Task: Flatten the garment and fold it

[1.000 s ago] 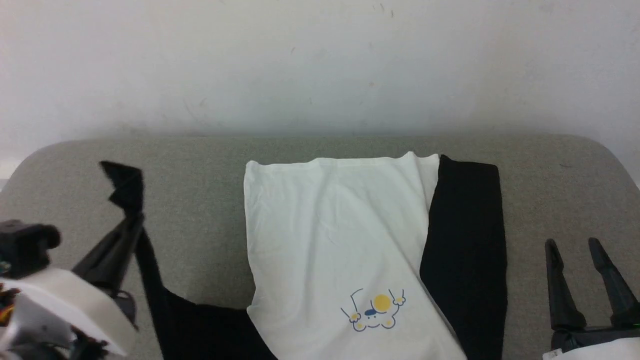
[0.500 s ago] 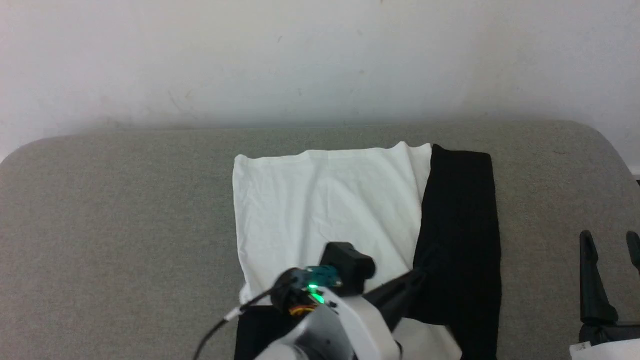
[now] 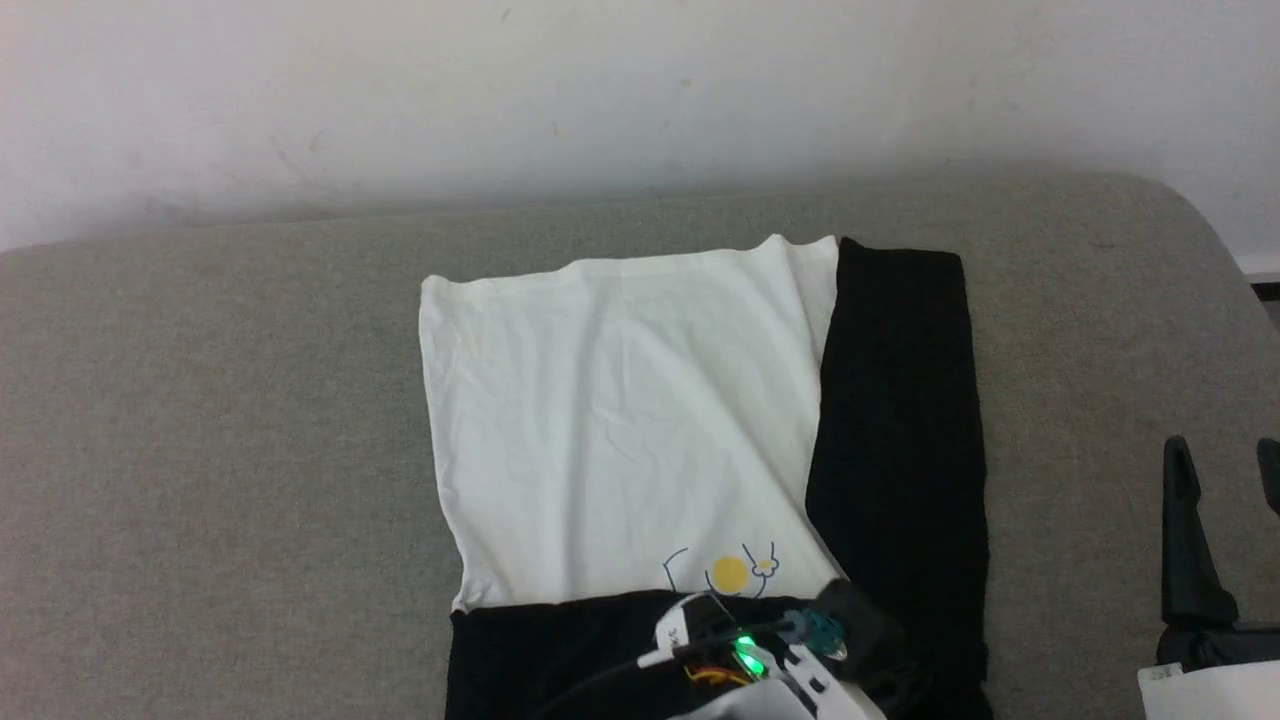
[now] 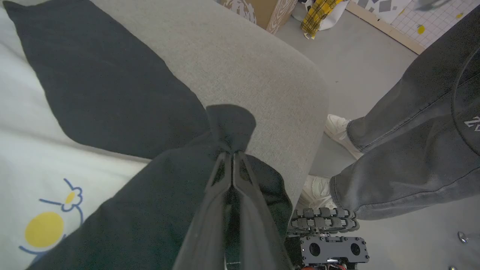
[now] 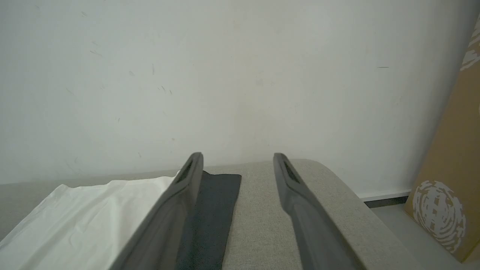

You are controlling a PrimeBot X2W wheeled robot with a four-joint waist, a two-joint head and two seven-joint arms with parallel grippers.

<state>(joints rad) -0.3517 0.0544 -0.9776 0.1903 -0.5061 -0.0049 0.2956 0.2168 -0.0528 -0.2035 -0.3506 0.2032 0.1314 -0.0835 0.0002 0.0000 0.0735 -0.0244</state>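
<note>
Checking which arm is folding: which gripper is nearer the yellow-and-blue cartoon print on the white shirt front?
Left. The left gripper, shut on the black sleeve, sits beside the print; the right gripper stands open over the grey cushion, off to the right.

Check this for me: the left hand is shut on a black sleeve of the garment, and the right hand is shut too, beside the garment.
One slip: the right hand is open, its fingers standing well apart, as the right wrist view shows. The left hand is indeed shut on a black sleeve of the garment.
</note>
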